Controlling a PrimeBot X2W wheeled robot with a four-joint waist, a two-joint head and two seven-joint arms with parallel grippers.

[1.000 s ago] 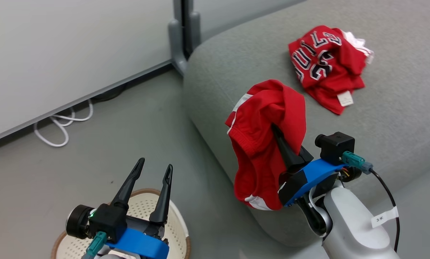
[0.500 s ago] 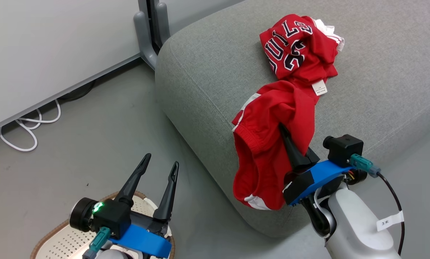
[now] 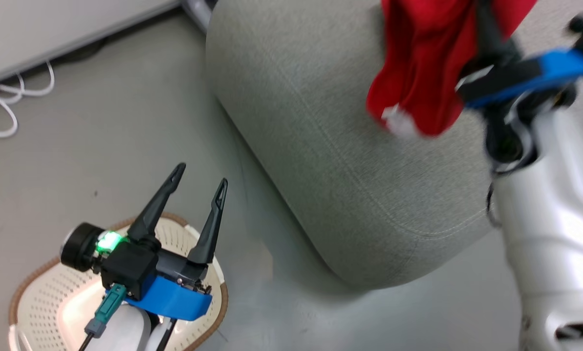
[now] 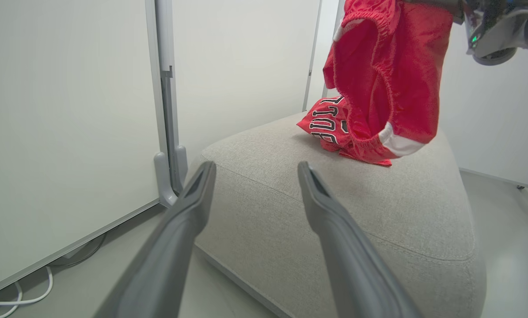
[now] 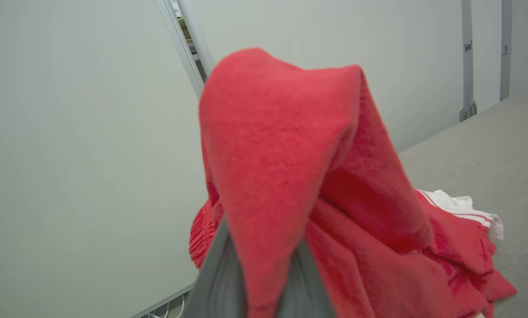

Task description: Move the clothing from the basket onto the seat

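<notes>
Shorts, seemingly soft and light, hang from right end effector pinching a bunched fold over seat; left end effector spread, empty.

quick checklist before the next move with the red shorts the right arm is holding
1. Grip: right pincer shut on the shorts: ok.
2. Drop spot: shorts hang above the seat, not off its edge: ok.
3. Jersey lies on the seat: ok.
4. Shorts clear of the jersey below: cannot tell, they overlap in the left wrist view.
5. Left pincer open and holding nothing, over the basket: ok.
6. Basket emptied: cannot tell, partly hidden behind the left pincer.
</notes>
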